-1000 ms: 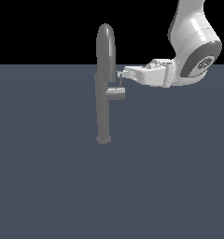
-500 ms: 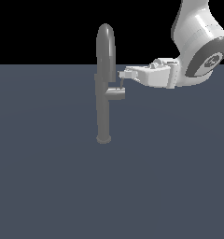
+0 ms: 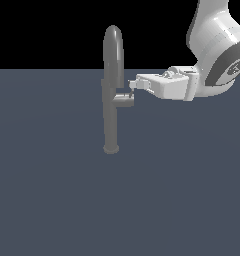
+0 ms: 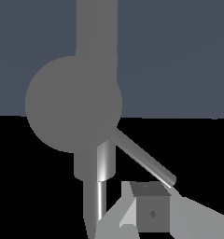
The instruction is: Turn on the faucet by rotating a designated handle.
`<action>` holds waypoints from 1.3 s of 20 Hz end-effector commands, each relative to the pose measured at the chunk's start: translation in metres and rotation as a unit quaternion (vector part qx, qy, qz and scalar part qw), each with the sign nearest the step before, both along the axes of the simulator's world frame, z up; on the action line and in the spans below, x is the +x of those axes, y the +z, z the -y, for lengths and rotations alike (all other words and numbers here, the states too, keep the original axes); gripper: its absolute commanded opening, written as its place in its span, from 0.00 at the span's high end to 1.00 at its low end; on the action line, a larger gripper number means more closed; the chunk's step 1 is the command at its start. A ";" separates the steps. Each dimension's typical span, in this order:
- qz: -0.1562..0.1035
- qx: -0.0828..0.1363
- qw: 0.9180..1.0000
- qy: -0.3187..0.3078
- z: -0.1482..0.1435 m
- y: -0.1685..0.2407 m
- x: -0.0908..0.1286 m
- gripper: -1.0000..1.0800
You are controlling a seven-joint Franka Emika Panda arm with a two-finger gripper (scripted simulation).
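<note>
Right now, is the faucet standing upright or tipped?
Upright: the faucet rises straight from its round base on the floor, arched top uppermost.

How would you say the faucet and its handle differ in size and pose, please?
The faucet is a tall column standing upright from a small round base, arched at the top; the handle is far shorter and juts sideways from the column toward the exterior view's right. The faucet is thick throughout; the handle includes a thin slanted rod, plain in the wrist view. Both are grey metal.
</note>
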State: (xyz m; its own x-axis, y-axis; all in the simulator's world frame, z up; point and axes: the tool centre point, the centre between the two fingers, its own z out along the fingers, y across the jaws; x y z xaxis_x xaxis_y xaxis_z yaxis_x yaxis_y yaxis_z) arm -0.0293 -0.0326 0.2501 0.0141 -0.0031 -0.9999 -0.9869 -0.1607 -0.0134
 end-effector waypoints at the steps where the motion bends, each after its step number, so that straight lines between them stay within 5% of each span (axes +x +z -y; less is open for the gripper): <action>1: -0.001 0.000 1.000 0.000 0.001 -0.005 -0.003 1.00; 7: -0.009 0.001 1.000 0.001 0.004 -0.036 -0.023 1.00; 9: 0.007 0.000 1.000 0.002 0.002 -0.017 -0.014 1.00; 17: -0.008 0.001 1.000 0.001 0.004 -0.066 -0.023 1.00; 18: 0.011 0.002 1.000 0.004 0.003 -0.043 -0.016 1.00; 26: -0.005 0.001 1.000 0.001 0.002 -0.086 -0.010 1.00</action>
